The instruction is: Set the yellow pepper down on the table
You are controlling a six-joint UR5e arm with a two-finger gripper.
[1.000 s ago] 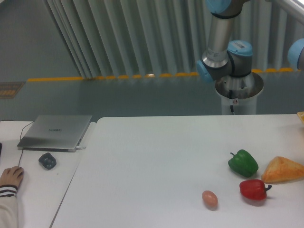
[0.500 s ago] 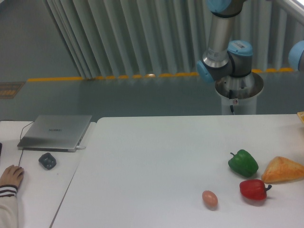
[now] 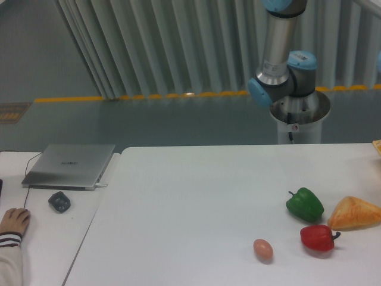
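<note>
- I am looking at the table (image 3: 190,190), the large white one with rounded corners, filling the lower part of my view and running off the right and bottom edges.
- I am seeing the arm (image 3: 280,53) rising behind the table's far edge: a silver upright link with blue-capped joints standing on a pale round base (image 3: 299,116). The link is running straight up out of the top of the view, so the claw itself is out of sight and I cannot report whether it is wide, narrow or holding anything.
- I am watching a smaller white desk (image 3: 41,238) sitting just left of the table, carrying a closed grey laptop (image 3: 70,165). There is a small mark on its lid, too blurred for me to read.
- I am seeing an orange-tan wedge of bread (image 3: 354,213) lying at the table's right side.
- I am seeing a green pepper (image 3: 305,204) sitting just left of the bread, with a red pepper (image 3: 318,237) near it towards me.
- I am noticing a person's hand (image 3: 13,221) in a striped cuff resting on the desk's near left corner.
- I am seeing a small dark object (image 3: 59,201) lying on the desk, in front of the laptop.
- I am seeing a pinkish egg-shaped item (image 3: 262,249) lying left of the red pepper.
- I am not finding the yellow pepper anywhere in this view; only a sliver of something orange-yellow (image 3: 377,147) is poking in at the right edge, and I cannot tell what it is.
</note>
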